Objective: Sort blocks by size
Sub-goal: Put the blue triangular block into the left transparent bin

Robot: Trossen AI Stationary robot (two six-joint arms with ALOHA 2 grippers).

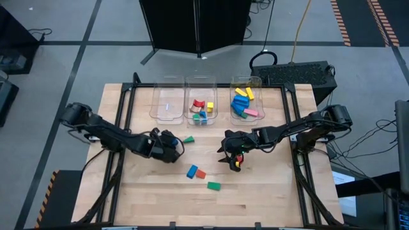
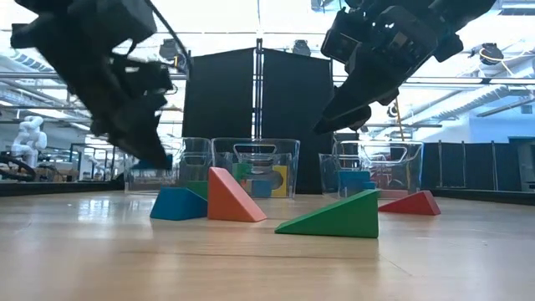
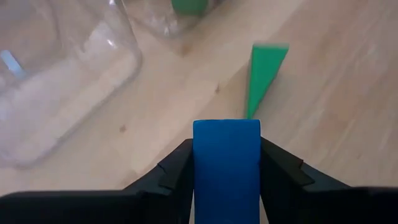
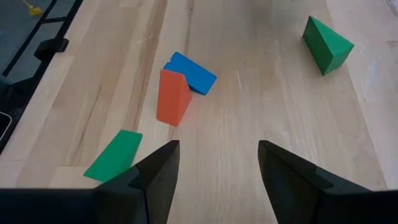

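Note:
My left gripper [image 1: 172, 149] is left of the table's middle, shut on a blue block [image 3: 227, 165]. Just beyond it a green wedge block [image 3: 264, 74] lies flat on the wood. My right gripper [image 4: 217, 155] hovers right of centre, open, with nothing between its fingers. In front of it a blue block [image 4: 191, 71] and an orange-red wedge [image 4: 173, 96] lie touching, with a green wedge [image 4: 113, 155] nearer. A red wedge [image 2: 410, 203] lies by the right gripper. More blocks lie in the middle bin [image 1: 201, 96] and the right bin [image 1: 255, 96]. My left gripper pinches the blue block by its two opposite side faces [image 3: 198, 163], one finger on each. The fingers slant down toward the far side. The block's end face sticks out past the fingertips [image 3: 177, 165], and in the low view the block [image 2: 160, 161] is clear of the table.
Three clear bins stand in a row at the far edge; the left bin [image 1: 167, 105] holds only one small pale piece. Dark frame rails [image 1: 124, 121] run along both table sides. Bare wood lies toward the near edge.

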